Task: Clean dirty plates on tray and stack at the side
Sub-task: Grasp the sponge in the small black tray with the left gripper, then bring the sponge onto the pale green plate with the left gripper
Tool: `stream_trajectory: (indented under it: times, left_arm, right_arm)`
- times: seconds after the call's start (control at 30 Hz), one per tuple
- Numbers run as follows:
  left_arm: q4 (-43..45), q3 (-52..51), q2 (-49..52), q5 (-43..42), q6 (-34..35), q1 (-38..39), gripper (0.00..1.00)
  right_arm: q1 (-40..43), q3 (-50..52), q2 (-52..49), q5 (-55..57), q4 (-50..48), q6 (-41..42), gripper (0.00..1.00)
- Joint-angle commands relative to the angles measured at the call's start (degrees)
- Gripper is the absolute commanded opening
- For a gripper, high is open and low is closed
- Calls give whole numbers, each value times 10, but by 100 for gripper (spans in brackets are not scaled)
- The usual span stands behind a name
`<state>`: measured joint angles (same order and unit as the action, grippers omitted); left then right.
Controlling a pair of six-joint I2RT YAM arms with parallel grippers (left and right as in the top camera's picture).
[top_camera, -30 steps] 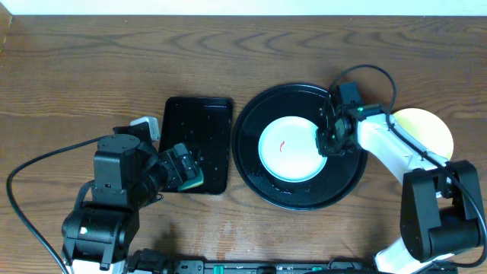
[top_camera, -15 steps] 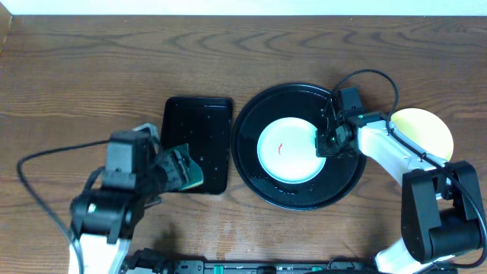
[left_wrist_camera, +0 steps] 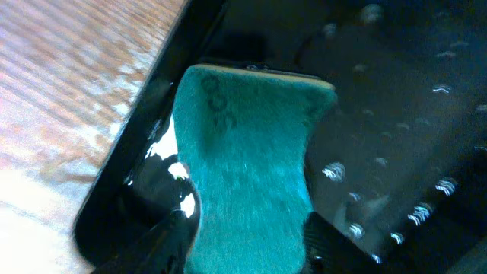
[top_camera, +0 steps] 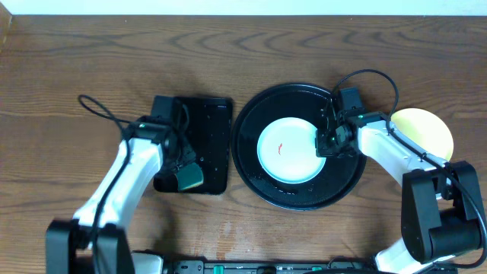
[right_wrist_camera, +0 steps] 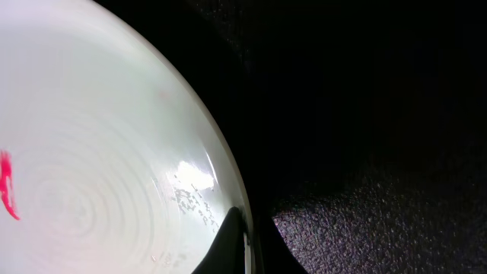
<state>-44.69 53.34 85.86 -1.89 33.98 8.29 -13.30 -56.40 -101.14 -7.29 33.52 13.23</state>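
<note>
Left arm swinging out over last second, left gripper now hanging over rectangular tray, closing on teal sponge.

Right gripper not shifting; appears to be pinching rim of mint plate, which is lying just left of it on round tray.

Red streak showing at centre, so I'm judging this plate unwiped.

Yellow plate sitting on tabletop right of right gripper, likely starting stack.

Not seeing third plate.

Wiping and stacking remaining.

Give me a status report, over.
Left gripper closing on sponge, over rectangular tray. Right gripper pinching mint plate rim on round tray. Red streak uncleaned. Path clear.
</note>
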Motion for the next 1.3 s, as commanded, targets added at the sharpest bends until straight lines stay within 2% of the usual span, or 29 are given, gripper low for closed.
stream_trajectory:
  times: [0.0,0.07,0.23,0.3,0.6,1.03,1.27]
  left_arm:
    - [21,-2,58,-1,21,-2,47]
    - [40,-2,92,-27,21,-2,37]
    - [63,-2,163,-39,14,-2,21]
    - [64,-2,181,-39,14,-2,8]
    - [53,10,158,-52,-42,-2,7]
    - [52,20,-37,-52,-130,-2,7]
    - [60,20,-63,-52,-145,19,8]
  right_arm:
    - [-2,11,-8,12,1,0,1]
    - [-2,11,-8,12,1,0,1]
    - [-2,11,-8,12,1,0,1]
    - [-2,11,-8,12,3,0,1]
    - [-2,11,-8,12,3,1,1]
    - [-2,11,-8,12,5,1,1]
    - [-2,11,-8,12,5,5,1]
